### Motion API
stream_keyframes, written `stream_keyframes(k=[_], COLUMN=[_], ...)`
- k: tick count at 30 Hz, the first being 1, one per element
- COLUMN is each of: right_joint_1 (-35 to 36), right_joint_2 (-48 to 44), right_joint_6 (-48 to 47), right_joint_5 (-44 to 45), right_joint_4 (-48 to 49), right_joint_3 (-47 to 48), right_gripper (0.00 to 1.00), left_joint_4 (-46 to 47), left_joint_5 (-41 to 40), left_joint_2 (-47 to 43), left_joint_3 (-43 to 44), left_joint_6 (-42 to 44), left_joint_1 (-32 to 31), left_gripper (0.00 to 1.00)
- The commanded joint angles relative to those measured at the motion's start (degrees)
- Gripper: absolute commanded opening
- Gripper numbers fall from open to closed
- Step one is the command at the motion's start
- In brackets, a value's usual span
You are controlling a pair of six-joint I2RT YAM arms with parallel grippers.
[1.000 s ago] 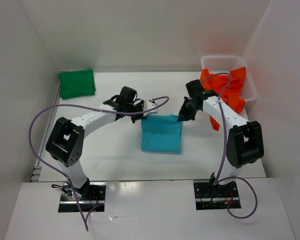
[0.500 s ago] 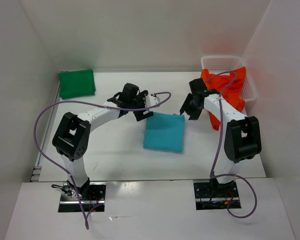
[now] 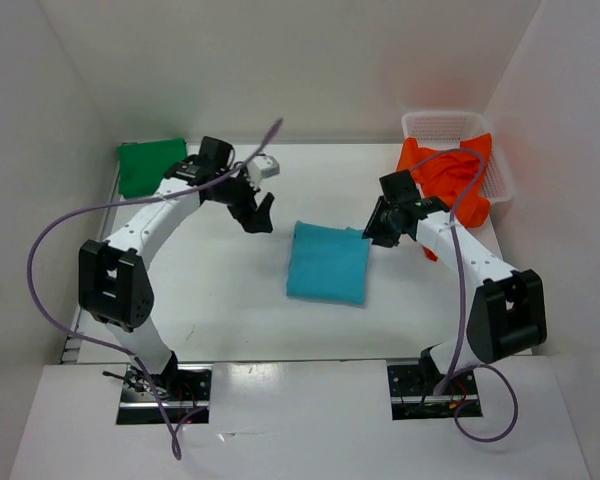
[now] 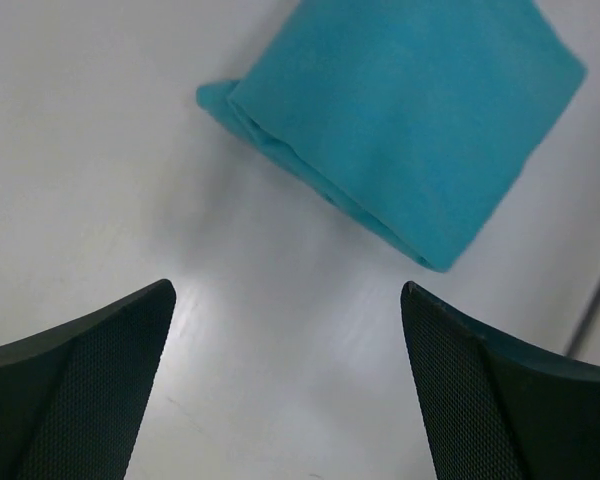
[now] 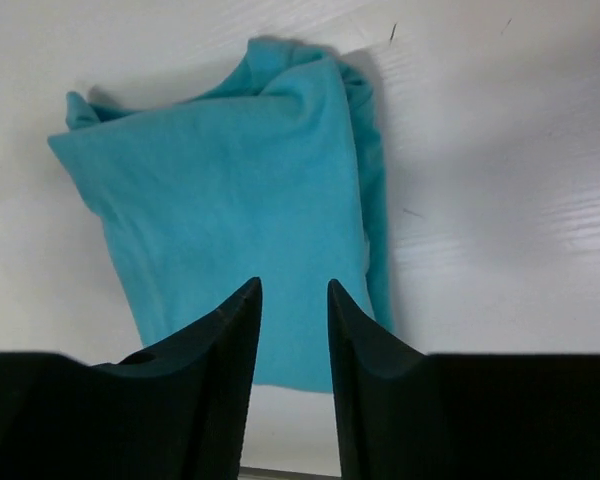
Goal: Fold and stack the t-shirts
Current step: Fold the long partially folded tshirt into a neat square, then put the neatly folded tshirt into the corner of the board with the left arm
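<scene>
Top view: the left end effector (image 3: 257, 213) has let go of the turquoise t-shirt (image 3: 327, 263) and swung back and left. It now hangs over bare surface (image 3: 220, 300), well apart from the shirt and nearer the dark green t-shirt (image 3: 152, 166). A second ago it was clenched at the shirt's top-left corner. The right end effector (image 3: 378, 232) has also let go but sits just beside the top-right corner. The turquoise shirt lies mid-surface as a flat folded rectangle, squarer than a second ago. The green one is folded at the far-left corner. The orange-red t-shirt (image 3: 450, 180) is unfolded, draped half out of the white mesh basket (image 3: 435, 122) at far right.

Left wrist view: left end effector (image 4: 285, 390) is spread wide and empty, with only surface between the fingers. The turquoise t-shirt (image 4: 410, 130) is ahead, folded layers showing along its near edge.

Right wrist view: right end effector (image 5: 293, 290) has its jaws nearly together with a narrow gap. No cloth looks pinched, so released. The turquoise t-shirt (image 5: 230, 200) lies flat below it, with slight bunching at the far corner.

Judgement: the turquoise fold looks finished. What's left is stacking it with the green one, then folding the orange-red shirt.
</scene>
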Motion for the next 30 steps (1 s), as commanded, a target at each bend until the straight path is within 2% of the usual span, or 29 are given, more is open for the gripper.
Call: stream_keyframes(k=[1,2,4,5,6,7,8,10,12,15,17,21,25,30], right_joint_1=[2.2,2.73,3.26,3.26,3.26,3.26,3.26,3.26,3.26,3.78,3.79,3.79,3.79,3.79], right_joint_2=[-4.74,-5.27,-6.58,-6.59,-7.55,-8.87,-9.58,-11.68,-12.31,-14.59,-16.16,-17.66,-20.12,-23.9], right_joint_6=[0.75,0.23,-0.3,-0.3,-0.3,-0.83,-0.83,-0.83,-0.83,0.74,1.27,1.98,4.34,5.85], right_joint_5=[0.69,1.22,1.23,1.75,1.75,2.54,4.02,5.96,8.33,8.35,8.87,9.58,11.94,11.95], right_joint_4=[2.4,1.62,0.83,-0.05,-0.06,-0.84,-0.85,-1.38,-1.38,-1.38,-1.38,-1.9,-3.22,-3.75], right_joint_3=[-1.84,-1.84,-1.84,-1.84,-1.84,-1.32,-0.79,-0.79,-0.79,-2.28,-3.07,-4.83,-5.97,-7.64], right_gripper=[0.39,0.42,0.46,0.53,0.56,0.58,0.63,0.68,0.69,0.7,0.71,0.71,0.72,0.72], left_joint_4=[-6.87,-6.08,-2.31,-3.34,-8.22,-9.14,-9.15,-9.76,-9.25,-3.45,-1.52,6.56,13.68,14.22], left_joint_5=[13.36,18.25,21.28,20.42,16.67,10.19,5.43,10.45,12.06,11.36,13.02,17.69,10.59,5.39], left_joint_2=[-2.8,-3.41,-3.85,-2.29,-0.45,0.87,0.89,-2.17,-3.59,-4.74,-1.15,6.75,9.58,15.29], left_joint_3=[-0.06,-0.06,-1.11,0.63,2.47,3.53,1.54,-0.75,-0.76,-2.16,-4.44,-11.74,-12.28,-10.25], left_joint_6=[-10.04,-11.29,-11.67,-9.57,-5.63,-2.11,0.62,1.79,0.39,-9.26,-14.61,-23.22,-28.96,-32.57], left_joint_1=[7.35,8.77,13.32,15.27,17.03,18.26,22.19,28.0,26.11,16.19,10.58,5.29,0.62,-2.91], left_gripper=[1.0,1.0,1.0,1.0,1.0,1.0,1.0,1.0,1.0,1.0,1.0,1.0,1.0,1.0])
